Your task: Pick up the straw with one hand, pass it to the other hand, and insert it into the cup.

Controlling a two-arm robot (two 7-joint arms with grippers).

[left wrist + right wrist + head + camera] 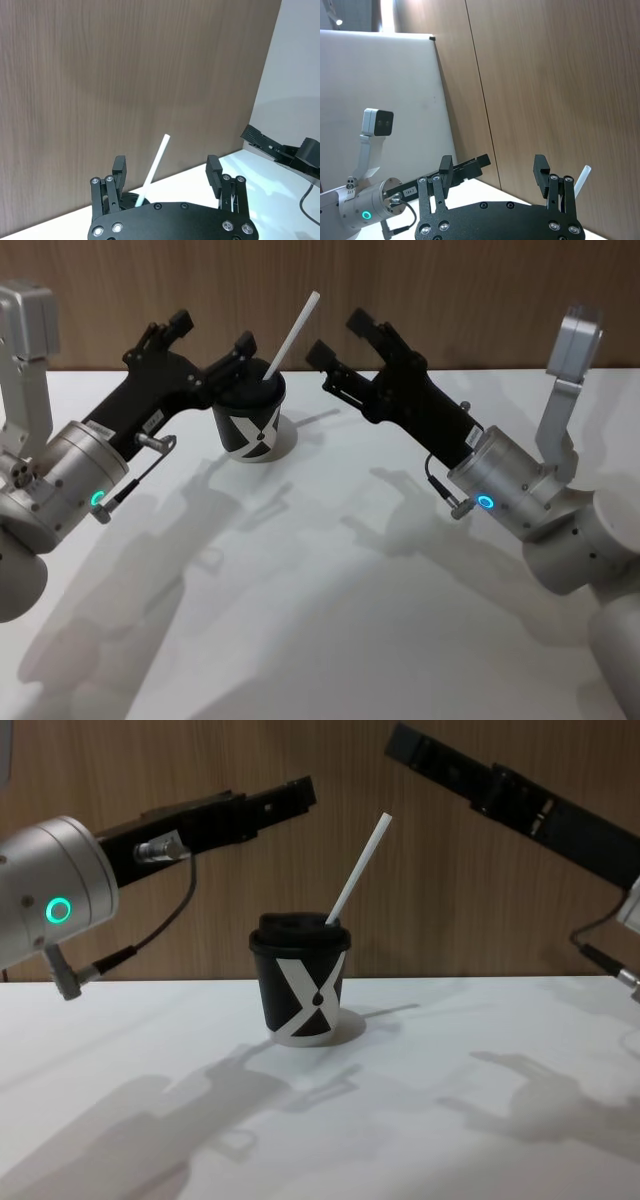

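The black cup (253, 421) with its white X mark stands at the back of the table, also seen from the chest (300, 985). The white straw (293, 334) sticks out of its lid, leaning to the right (358, 868). My left gripper (212, 333) hangs open just left of the cup, above lid height; its wrist view shows the straw (155, 167) rising between the spread fingers, touching neither. My right gripper (338, 336) is open to the right of the straw, a little apart from it. In the right wrist view the straw (581, 181) shows beyond one finger.
The white table (330, 590) stretches toward me with only shadows on it. A wooden wall (470, 290) stands close behind the cup. Both arms slant inward from the sides, left (60, 905) and right (560, 815).
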